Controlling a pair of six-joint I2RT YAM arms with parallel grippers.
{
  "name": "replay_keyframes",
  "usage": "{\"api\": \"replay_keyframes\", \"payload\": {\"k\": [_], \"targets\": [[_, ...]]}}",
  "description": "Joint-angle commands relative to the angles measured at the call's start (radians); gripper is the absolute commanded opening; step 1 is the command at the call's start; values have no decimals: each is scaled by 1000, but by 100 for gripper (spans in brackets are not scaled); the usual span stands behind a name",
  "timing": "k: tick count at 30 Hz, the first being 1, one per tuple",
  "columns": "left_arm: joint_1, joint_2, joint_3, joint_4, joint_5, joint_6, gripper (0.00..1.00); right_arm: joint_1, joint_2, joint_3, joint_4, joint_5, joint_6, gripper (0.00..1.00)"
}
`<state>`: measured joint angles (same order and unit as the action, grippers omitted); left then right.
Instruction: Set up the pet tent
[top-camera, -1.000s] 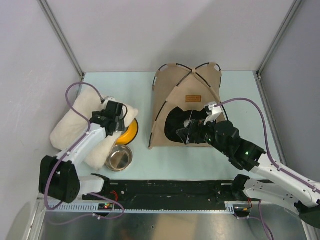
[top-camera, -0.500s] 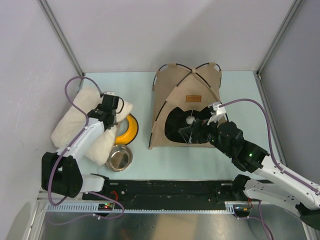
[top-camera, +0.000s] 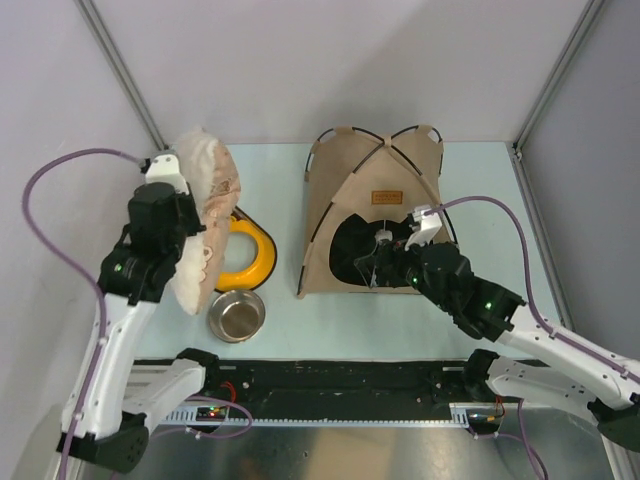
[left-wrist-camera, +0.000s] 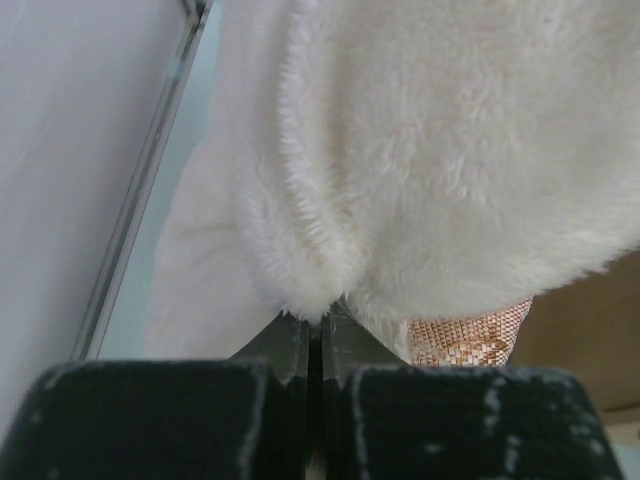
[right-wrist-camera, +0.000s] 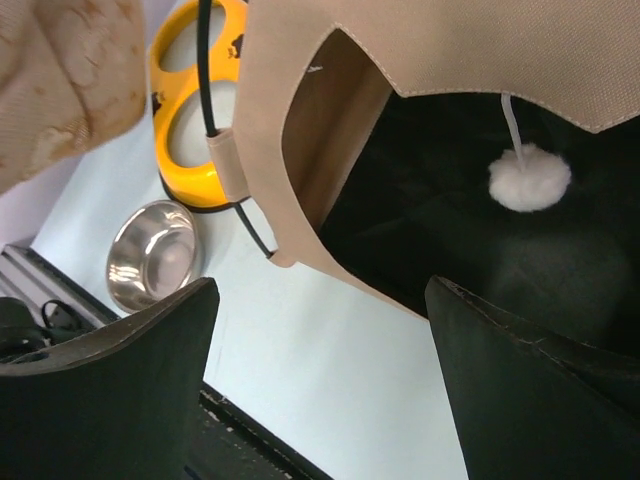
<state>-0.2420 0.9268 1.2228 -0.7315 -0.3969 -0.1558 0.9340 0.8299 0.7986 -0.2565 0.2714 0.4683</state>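
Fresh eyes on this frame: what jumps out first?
First, the cream fluffy pillow on the left, dangling from the shut left gripper, next to the yellow bowl holder and the steel bowl. Then the tan pet tent standing at back centre. The open right gripper is at its dark entrance, where a white pom-pom hangs.
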Motion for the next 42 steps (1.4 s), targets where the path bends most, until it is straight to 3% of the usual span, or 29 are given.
{"api": "replay_keyframes", "payload": {"k": [1, 5, 9, 20, 25, 29, 35, 38, 42], "targets": [[-31, -73, 115, -49, 100, 24, 0, 22, 14, -7, 10, 123, -25, 89], [-67, -112, 199, -113, 125, 16, 0, 8, -32, 1, -15, 209, -16, 88], [-71, -183, 234, -135, 242, 0, 0, 3, -129, 68, -80, 287, -59, 88], [-72, -314, 263, -139, 751, -20, 0, -43, -281, 146, -256, 429, -201, 97], [-81, -328, 242, -138, 975, -34, 0, -182, -237, 140, -315, 353, -276, 99], [-108, -365, 188, -137, 1081, 20, 0, -350, -184, 111, -292, 117, -275, 100], [-117, -419, 166, -142, 994, 22, 0, -561, -98, 59, -212, -275, -211, 98], [-117, -440, 183, -153, 853, -23, 0, -562, -40, 40, -164, -329, -174, 94], [-117, -450, 216, -174, 860, -115, 0, -502, 34, 36, -105, -288, -108, 87]]}}
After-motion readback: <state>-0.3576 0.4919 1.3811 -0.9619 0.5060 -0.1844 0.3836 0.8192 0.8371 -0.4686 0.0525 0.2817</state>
